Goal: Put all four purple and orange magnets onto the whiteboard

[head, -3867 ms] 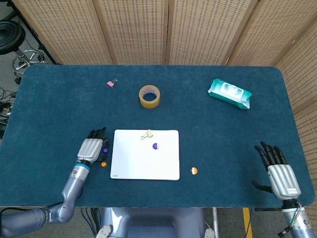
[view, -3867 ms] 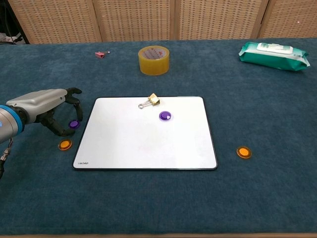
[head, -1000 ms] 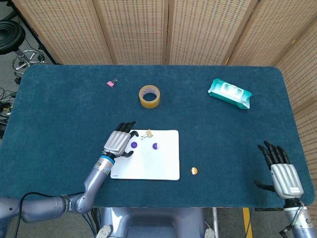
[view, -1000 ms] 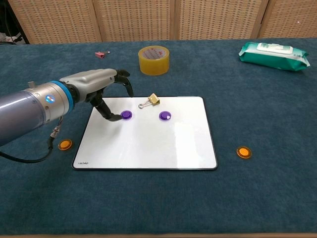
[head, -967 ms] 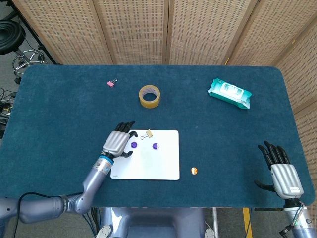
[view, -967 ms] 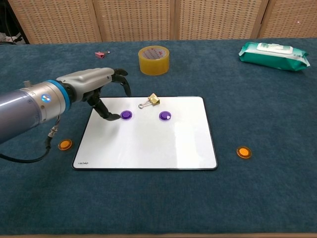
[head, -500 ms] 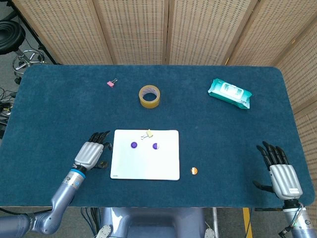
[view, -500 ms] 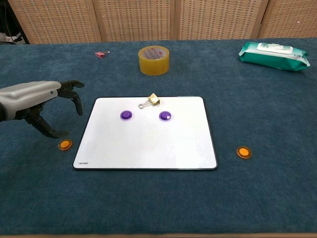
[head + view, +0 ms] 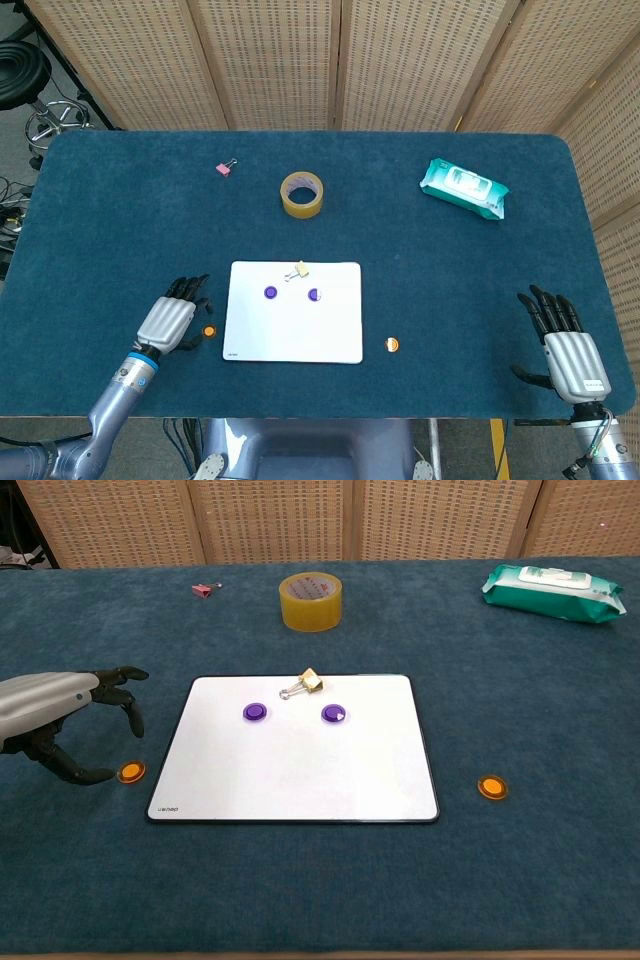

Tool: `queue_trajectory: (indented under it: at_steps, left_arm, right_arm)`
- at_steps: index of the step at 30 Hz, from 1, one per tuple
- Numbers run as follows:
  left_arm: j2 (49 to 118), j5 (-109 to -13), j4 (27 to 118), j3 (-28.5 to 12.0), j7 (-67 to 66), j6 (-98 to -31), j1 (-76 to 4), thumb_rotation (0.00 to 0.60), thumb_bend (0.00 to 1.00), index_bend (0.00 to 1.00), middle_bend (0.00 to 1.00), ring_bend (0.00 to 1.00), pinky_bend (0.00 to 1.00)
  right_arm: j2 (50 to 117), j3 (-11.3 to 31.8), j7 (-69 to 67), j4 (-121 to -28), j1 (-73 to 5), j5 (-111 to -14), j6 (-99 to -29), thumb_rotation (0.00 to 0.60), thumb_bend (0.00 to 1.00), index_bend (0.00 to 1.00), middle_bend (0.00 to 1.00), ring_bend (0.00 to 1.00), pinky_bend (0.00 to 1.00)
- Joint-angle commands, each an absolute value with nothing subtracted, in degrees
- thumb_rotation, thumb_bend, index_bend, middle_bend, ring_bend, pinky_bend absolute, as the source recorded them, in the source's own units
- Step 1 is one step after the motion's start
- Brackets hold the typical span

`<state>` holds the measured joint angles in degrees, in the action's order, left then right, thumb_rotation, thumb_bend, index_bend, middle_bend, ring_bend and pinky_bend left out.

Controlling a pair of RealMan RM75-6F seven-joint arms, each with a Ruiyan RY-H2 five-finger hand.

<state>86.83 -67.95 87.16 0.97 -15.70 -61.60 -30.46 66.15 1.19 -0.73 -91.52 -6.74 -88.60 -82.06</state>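
Bench (image 9: pixel 120 220): dark blue felt top, filling most of both views.

Whiteboard (image 9: pixel 295 335): lies flat at lower centre of the head view, white face up.

Purple magnets, two: both on the whiteboard, in its upper half. Left purple magnet (image 9: pixel 270 293) and right purple magnet (image 9: pixel 313 295) sit side by side, apart.

Gold binder clip (image 9: pixel 299 270): on the whiteboard's top edge, above and between the purple pair.

Orange magnets, two: both off the board, on the felt. Left orange magnet (image 9: pixel 209 331) lies just beside the board's left edge; right orange magnet (image 9: pixel 391 345) lies near its lower right corner.

Left hand (image 9: pixel 170 318): lower left of frame, knuckles up, fingers (image 9: pixel 128 708) spread wide and arched downward, holding nothing. In the chest view its thumb tip lies just beside the left orange magnet; contact cannot be told.

Right hand (image 9: pixel 565 355): lower right of the head view, well apart from the board, fingers spread wide, holding nothing.

Tape roll (image 9: pixel 301 193): yellow, upper centre.

Pink binder clip (image 9: pixel 226 168): upper left of the bench.

Wipes packet (image 9: pixel 463 187): teal, upper right.
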Motion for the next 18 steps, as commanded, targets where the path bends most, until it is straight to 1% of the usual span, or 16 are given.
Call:
queue_trajectory:
  at_steps: [1, 9, 14, 18]
  left_arm:
    - [88.27, -68.33, 85.32, 1.07, -14.82, -60.29, -30.21, 0.600, 0.26, 0.41, 0.00, 0.00, 0.00]
    - [89.63, -69.21, 84.03, 0.95, -14.89, -60.21, -29.56, 0.600, 0.26, 0.43, 0.00, 0.00, 0.00]
    - [90.35, -69.46, 83.37, 0.65, -15.14, -60.49, -29.17, 0.600, 0.27, 0.49, 0.00, 0.00, 0.00]
    - [90.80, -69.44, 82.81, 0.49, -15.34, -60.39, -28.90, 0.600, 0.27, 0.50, 0.00, 0.00, 0.00]
  right_arm:
    - [66.10, 1.24, -0.82, -91.52, -6.73, -88.57, -82.07, 0.600, 0.00, 0.00, 0.00, 0.00, 0.00]
    - [65.93, 1.26, -1.12, -91.65, -6.70, -88.62, -82.06, 0.600, 0.00, 0.00, 0.00, 0.00, 0.00]
    - [65.80, 1.29, -1.23, -91.75, -6.61, -88.66, -82.23, 0.600, 0.00, 0.00, 0.00, 0.00, 0.00]
    - [65.70, 1.35, -1.37, -91.74, -6.56, -88.56, -82.25, 0.600, 0.00, 0.00, 0.00, 0.00, 0.00]
